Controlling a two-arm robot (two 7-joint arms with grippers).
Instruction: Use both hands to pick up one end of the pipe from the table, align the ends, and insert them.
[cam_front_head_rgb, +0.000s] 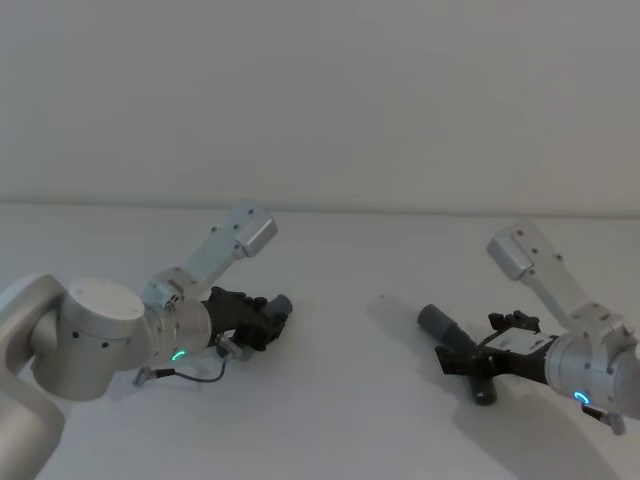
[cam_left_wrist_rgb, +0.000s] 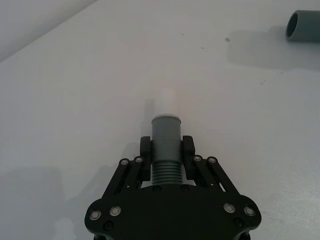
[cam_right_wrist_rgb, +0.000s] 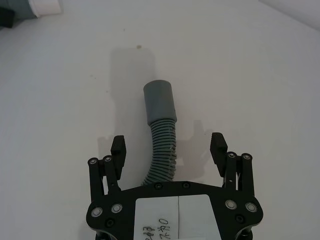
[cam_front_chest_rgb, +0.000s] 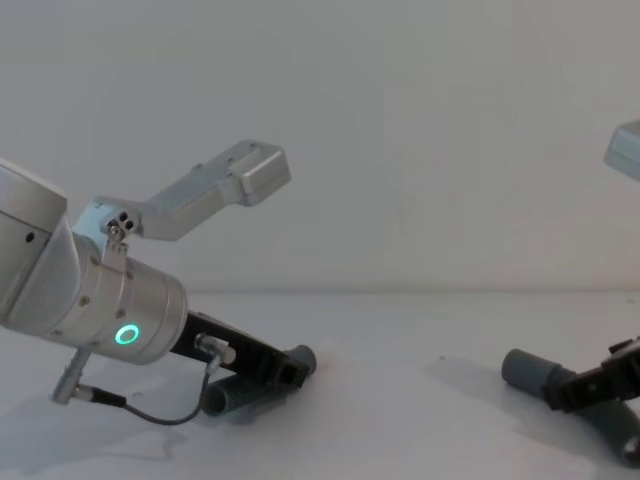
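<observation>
Pipe pieces (cam_front_head_rgb: 437, 321) look light, ribs soft, cuffs stiffer. Left gripper (cam_left_wrist_rgb: 166, 146) clenches the left piece (cam_left_wrist_rgb: 165, 172) on the rear of its cuff (cam_left_wrist_rgb: 165, 131). Right gripper (cam_right_wrist_rgb: 168, 144) straddles the right piece (cam_right_wrist_rgb: 161, 160) at its ribs, fingers released, seemingly not touching.

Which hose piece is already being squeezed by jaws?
The hose piece in the left gripper: its jaws pinch it. The right gripper has open jaws around the other piece.

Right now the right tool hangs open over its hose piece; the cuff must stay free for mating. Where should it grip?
Probably the ribbed section just behind the cuff, from above: the hose piece lies between the open fingers of the right tool, cuff pointing ahead.
</observation>
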